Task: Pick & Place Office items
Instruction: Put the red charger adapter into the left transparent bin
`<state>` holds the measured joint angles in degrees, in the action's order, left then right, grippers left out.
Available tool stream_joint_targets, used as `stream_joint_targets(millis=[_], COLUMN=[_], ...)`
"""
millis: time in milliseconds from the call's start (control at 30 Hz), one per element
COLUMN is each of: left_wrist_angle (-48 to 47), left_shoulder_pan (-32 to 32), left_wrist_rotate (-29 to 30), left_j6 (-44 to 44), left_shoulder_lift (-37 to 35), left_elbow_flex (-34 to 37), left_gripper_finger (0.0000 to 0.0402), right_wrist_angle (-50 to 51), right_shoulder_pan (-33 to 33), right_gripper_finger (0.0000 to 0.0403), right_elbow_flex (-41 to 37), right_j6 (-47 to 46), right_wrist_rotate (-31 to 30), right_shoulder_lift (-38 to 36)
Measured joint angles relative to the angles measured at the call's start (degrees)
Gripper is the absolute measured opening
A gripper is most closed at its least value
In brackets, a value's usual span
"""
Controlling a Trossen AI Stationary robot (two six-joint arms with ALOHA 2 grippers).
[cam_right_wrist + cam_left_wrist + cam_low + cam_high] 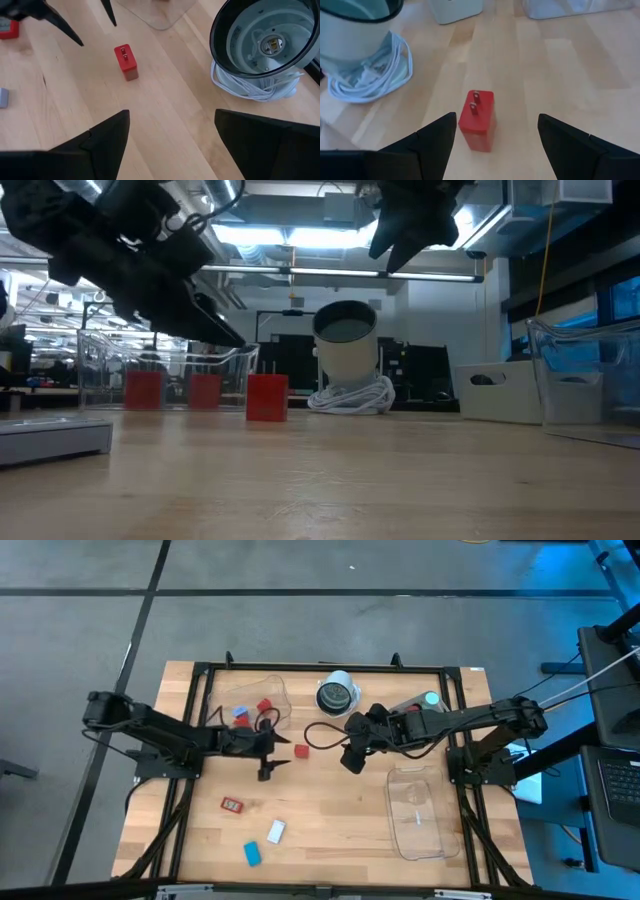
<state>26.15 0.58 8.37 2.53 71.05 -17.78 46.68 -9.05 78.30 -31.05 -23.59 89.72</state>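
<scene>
A red block with two metal prongs (301, 751) lies on the wooden table near its middle, resting on one flat side. My left gripper (278, 750) is open just to its left and above the table. In the left wrist view the block (479, 120) lies ahead, between the two spread fingers, untouched. My right gripper (352, 752) is open and empty to the right of the block and raised well above the table (410, 225). A red-framed tag (232, 804), a white block (276, 831) and a blue block (252, 853) lie near the table's near-left part.
A clear tray (255, 705) at the far left holds red and blue blocks. Another clear tray (415, 810) stands at the right. A round dark-rimmed pale object (338, 693) with a coiled white cord stands at the far middle. A teal cylinder (431, 698) lies at the far right.
</scene>
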Motion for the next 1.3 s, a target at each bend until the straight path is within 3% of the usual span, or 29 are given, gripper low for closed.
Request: stream_joint_targets(millis=[367,633,833,1067,1300], left_wrist_angle=[12.7,13.3,13.8,12.8,4.7], left_shoulder_pan=[-3.2,-7.7,-9.3,-9.3,-9.3], left_wrist_rotate=[1.8,-7.6,-7.5,-8.2,-10.5], left_j6=[5.7,6.3,7.2,7.0,4.2], left_shoulder_lift=[11.9,17.9,21.7,21.0,13.9], left_elbow_flex=[-0.3,-4.5,-6.5,-6.5,-6.3], left_gripper_finger=[0.0279,0.0279,0.0279,0.0279,0.0279], right_wrist_angle=[0.0,0.0,0.1,0.1,0.1], right_shoulder_pan=[-0.1,-0.1,-0.1,-0.1,-0.1], right_gripper_finger=[0.0295,0.0295,0.0295,0.0295,0.0295], right_elbow_flex=[0.0,0.0,0.0,0.0,0.0], right_j6=[0.1,0.2,0.2,0.6,1.5], right_wrist_rotate=[0.5,0.5,0.5,0.6,0.7], right_shoulder_lift=[0.0,0.0,0.0,0.0,0.0])
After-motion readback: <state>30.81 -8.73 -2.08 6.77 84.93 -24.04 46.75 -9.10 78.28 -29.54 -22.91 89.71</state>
